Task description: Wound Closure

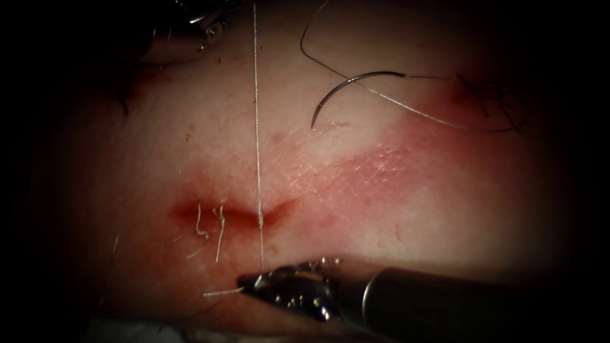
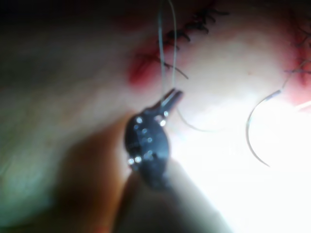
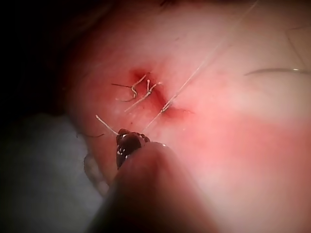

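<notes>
I am watching the needle (image 1: 346,89) lying loose on the tissue (image 1: 406,209), up and to the right of the cut (image 1: 232,213) and well apart from it, not in the flesh; neither tool is holding it. A dark thread (image 1: 438,114) is trailing from its blunt end in a wide loop.

My right tool (image 1: 254,282) is sitting just below the cut with its jaws clenched on the pale thread (image 1: 257,114), which is running taut and straight up across the cut to my left tool (image 1: 210,28) at the top. In the left wrist view the left tool (image 2: 172,97) is gripping that same line, jaws closed on it.

I am judging the needle to be light, stiff and slick; the mid-curve looks like the safest place to take hold, away from the sharp tip. The pale thread is looking thin and easy to snap or fray under a hard pinch.

The tissue is looking soft, fairly dry and matte, with red staining around the cut. Short cut ends (image 1: 219,232) of thread are sticking up at the cut's left end, and an older dark stitch line (image 1: 489,95) is sitting at far right. Beyond the lit tissue the room is falling into darkness.
</notes>
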Controlling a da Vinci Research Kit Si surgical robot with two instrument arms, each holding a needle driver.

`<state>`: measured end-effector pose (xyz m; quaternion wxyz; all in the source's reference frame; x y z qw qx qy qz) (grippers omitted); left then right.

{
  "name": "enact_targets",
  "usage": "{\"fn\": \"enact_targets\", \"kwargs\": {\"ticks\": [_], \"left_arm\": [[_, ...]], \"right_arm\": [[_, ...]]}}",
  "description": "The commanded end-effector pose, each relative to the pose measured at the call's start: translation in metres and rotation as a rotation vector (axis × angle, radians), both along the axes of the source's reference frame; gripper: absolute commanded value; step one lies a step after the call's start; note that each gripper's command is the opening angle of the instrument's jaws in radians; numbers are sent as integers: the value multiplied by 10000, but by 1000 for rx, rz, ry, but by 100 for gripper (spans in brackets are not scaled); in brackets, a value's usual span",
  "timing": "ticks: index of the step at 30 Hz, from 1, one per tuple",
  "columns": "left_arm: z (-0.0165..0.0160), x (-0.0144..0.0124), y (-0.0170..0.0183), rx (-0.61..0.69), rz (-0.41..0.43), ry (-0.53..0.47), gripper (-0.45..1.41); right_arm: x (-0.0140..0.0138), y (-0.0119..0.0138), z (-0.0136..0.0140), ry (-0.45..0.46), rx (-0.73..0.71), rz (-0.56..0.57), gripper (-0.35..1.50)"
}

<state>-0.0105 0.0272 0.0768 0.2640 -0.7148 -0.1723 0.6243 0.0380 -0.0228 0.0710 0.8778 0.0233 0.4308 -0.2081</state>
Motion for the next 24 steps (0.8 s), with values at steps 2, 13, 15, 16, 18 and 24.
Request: {"fn": "enact_targets", "kwargs": {"ticks": [2, 13, 15, 16, 18, 24], "left_arm": [[4, -5, -6, -1, 2, -1, -45], [-38, 11, -41, -1, 23, -17, -45], [-47, 15, -46, -3, 25, -20, -45], [-55, 18, -49, -8, 26, -21, -45], [-75, 23, -58, -18, 27, -24, -45], [-130, 35, -67, -40, 25, -29, -45]], "right_arm": [[8, 0, 1, -6, 21, 21, -35], [-25, -33, -59, -115, 317, 209, 140], [-38, -41, -80, -121, 351, 212, 131], [-44, -41, -88, -119, 373, 227, 131], [-62, -27, -111, -64, 411, 264, 128], [-83, 30, -128, -9, 476, 435, 128]]}}
